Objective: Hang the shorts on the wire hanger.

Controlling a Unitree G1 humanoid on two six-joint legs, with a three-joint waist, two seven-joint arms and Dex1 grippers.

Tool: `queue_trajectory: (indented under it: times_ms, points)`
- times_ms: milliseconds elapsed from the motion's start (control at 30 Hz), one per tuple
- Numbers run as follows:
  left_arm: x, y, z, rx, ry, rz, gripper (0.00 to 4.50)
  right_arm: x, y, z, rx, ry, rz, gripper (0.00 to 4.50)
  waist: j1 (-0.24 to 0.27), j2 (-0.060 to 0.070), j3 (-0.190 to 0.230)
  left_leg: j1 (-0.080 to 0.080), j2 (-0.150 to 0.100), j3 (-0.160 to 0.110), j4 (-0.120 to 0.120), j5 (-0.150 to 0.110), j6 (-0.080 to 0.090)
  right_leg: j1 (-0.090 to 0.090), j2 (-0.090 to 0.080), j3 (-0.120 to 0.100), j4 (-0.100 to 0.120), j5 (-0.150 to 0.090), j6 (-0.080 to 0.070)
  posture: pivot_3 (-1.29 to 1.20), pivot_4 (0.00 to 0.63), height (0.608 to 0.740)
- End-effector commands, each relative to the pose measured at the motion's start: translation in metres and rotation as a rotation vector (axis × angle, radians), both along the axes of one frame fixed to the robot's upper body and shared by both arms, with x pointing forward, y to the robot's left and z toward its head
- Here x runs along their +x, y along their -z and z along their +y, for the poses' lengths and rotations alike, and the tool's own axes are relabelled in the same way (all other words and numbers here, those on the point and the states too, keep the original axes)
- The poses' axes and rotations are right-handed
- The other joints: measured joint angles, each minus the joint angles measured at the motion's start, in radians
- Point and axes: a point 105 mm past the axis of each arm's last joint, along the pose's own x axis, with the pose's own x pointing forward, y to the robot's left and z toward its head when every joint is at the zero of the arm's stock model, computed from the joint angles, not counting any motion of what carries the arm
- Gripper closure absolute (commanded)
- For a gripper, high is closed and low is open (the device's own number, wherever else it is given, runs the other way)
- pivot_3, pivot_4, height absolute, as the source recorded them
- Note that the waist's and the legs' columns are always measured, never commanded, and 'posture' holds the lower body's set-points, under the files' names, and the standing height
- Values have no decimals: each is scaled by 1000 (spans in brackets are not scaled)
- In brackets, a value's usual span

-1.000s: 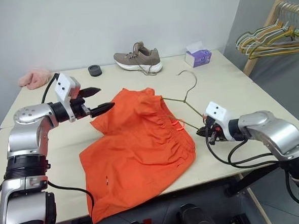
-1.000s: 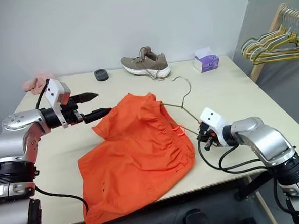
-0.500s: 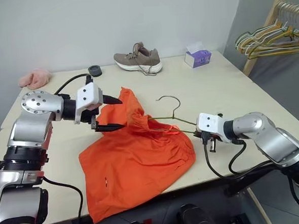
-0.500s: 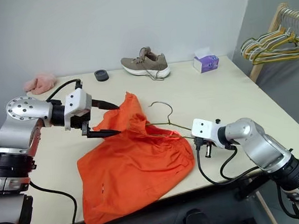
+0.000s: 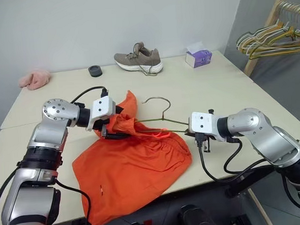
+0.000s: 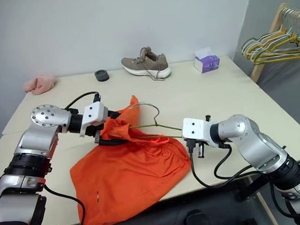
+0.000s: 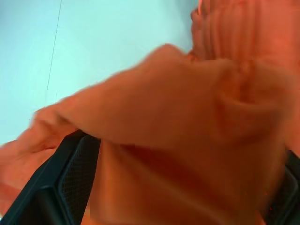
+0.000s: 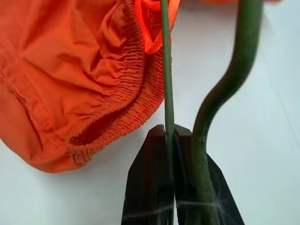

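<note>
- The shorts [image 5: 130,159] lie at lower centre on the counter [image 5: 225,87], one part bunched on the wire hanger [image 5: 158,119].
- The left gripper [image 5: 115,129] stands wide around the bunch; the fabric may slide off.
- The right gripper [image 8: 169,136] pinches the wire, which may twist.

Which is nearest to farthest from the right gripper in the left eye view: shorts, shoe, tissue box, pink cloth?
From the right gripper, shut on the wire hanger:
1. shorts, right beside it, toward the left arm
2. tissue box, far edge
3. shoe, far edge
4. pink cloth, far left corner
</note>
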Motion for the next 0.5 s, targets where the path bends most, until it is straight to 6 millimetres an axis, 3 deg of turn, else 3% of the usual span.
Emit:
queue_trajectory:
  times_ms: [33,433,500]
  points:
    - [0,-13,-7,-34,17,-30,424,0,-14,4,7,-23,-57,4500,0,0,0,0,0,0,0,0,0,0,0,0,0,0,0,-232,39,740]
    - [-6,-12,-15,-44,26,-14,4112,3,-3,-1,-37,-8,-46,4500,0,0,0,0,0,0,0,0,0,0,0,0,0,0,0,-225,42,740]
    - [-7,-11,-15,-44,26,-9,4487,3,-2,0,-46,-17,-50,4500,0,0,0,0,0,0,0,0,0,0,0,0,0,0,0,-220,39,740]
